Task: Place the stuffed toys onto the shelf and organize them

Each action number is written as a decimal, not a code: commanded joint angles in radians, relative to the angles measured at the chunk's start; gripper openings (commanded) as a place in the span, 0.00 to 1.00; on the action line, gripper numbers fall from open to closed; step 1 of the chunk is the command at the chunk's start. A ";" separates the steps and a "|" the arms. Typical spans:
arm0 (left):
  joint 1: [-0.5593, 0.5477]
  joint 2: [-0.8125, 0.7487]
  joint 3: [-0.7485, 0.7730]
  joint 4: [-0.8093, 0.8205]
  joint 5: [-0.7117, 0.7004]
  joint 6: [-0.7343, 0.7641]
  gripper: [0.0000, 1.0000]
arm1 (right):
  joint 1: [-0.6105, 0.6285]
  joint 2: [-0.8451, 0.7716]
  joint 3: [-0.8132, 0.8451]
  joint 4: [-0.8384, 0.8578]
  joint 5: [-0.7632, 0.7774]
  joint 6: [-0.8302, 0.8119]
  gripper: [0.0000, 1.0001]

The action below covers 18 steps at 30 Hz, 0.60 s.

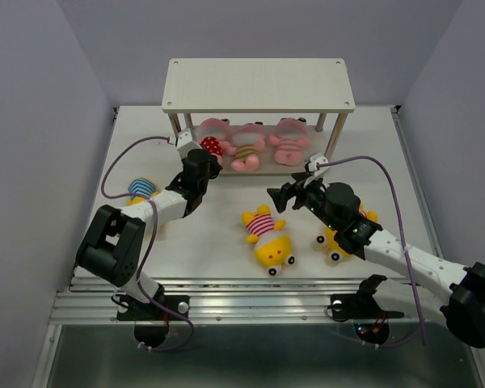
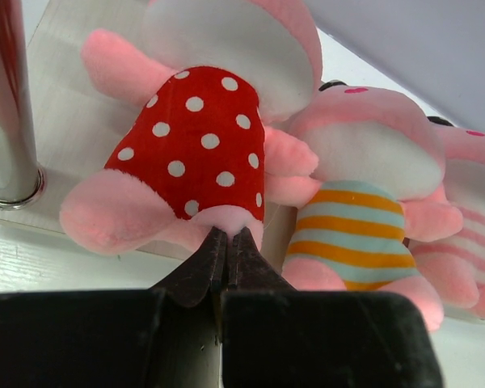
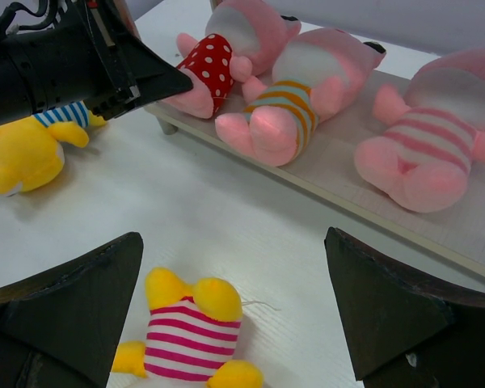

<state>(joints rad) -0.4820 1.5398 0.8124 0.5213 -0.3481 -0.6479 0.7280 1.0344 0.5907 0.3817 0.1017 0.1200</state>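
The job looks about half done: three pink toys (image 1: 246, 145) lie on the shelf's (image 1: 257, 84) lower tier, three yellow toys (image 1: 268, 236) sit on the tabletop (image 1: 226, 267), the left gripper (image 2: 226, 234) is closed against the red-dotted pink toy (image 2: 194, 145), and the right gripper (image 3: 233, 236) hangs wide open.

White table (image 1: 218, 246), shelf (image 1: 259, 85), three yellow stuffed toys (image 1: 268, 236)

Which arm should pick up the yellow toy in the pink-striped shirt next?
Right, probably. The right gripper hovers open near the pink-striped yellow toy, while the left gripper is shut, tips against the red-dotted toy on the shelf.
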 commanded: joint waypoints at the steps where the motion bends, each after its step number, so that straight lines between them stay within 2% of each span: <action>1: 0.003 -0.044 0.021 0.017 -0.020 -0.015 0.10 | 0.008 -0.005 -0.003 0.029 0.013 -0.014 1.00; 2: 0.005 -0.046 0.019 0.019 -0.022 -0.016 0.13 | 0.008 -0.007 -0.003 0.028 0.013 -0.013 1.00; 3: 0.005 -0.046 0.018 0.017 -0.022 -0.015 0.25 | 0.008 -0.005 -0.003 0.028 0.015 -0.013 1.00; 4: 0.005 -0.044 0.018 0.016 -0.022 -0.015 0.32 | 0.008 -0.007 -0.003 0.028 0.013 -0.013 1.00; 7: 0.003 -0.050 0.013 0.016 -0.019 -0.013 0.45 | 0.008 -0.008 -0.005 0.028 0.012 -0.011 1.00; 11: 0.005 -0.061 0.016 0.013 -0.019 -0.012 0.50 | 0.008 -0.008 -0.003 0.028 0.007 -0.010 1.00; 12: 0.003 -0.069 0.014 0.013 -0.019 -0.012 0.55 | 0.008 -0.005 -0.003 0.028 0.004 -0.010 1.00; 15: 0.003 -0.082 0.016 0.011 -0.009 -0.010 0.57 | 0.008 -0.002 0.000 0.028 0.001 -0.008 1.00; 18: 0.003 -0.104 0.011 0.006 0.003 -0.013 0.65 | 0.008 -0.005 0.000 0.028 -0.002 -0.006 1.00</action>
<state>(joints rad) -0.4820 1.5070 0.8124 0.5045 -0.3443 -0.6674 0.7280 1.0344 0.5907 0.3813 0.1005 0.1200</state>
